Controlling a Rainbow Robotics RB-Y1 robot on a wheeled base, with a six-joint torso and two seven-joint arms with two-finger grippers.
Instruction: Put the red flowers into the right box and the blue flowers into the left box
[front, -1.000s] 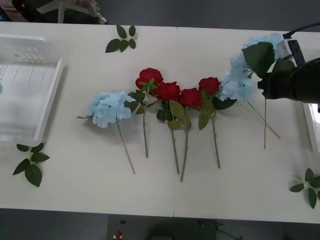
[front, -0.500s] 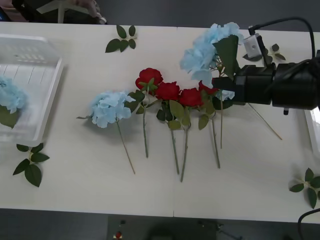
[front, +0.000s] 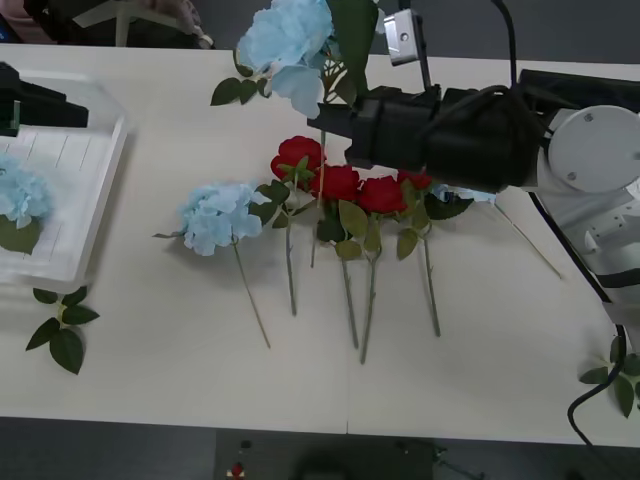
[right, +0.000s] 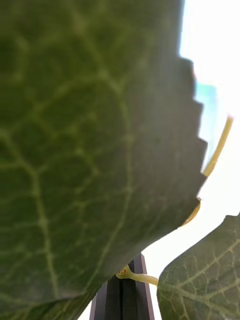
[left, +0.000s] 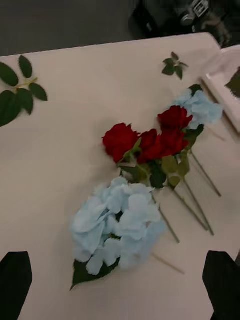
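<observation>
The right hand (front: 335, 120) grips a blue flower (front: 285, 35) by its stem, above the red flowers (front: 340, 182) lying on the bench (front: 150, 350). Left of them sits the left box (front: 95, 210), one blue flower (front: 20, 195) inside. The left hand (left: 120, 285) hangs wide above another blue flower (left: 117, 225).

Big green leaf (right: 85, 150) (veined, serrated) over shut tool (right: 122, 295)

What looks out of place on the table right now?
Nothing is spilled or damaged. Loose leaf sprigs lie scattered near the table's edges. The right hand holds one of the blue flowers up above the red flowers; the left hand hovers over the left box.
</observation>
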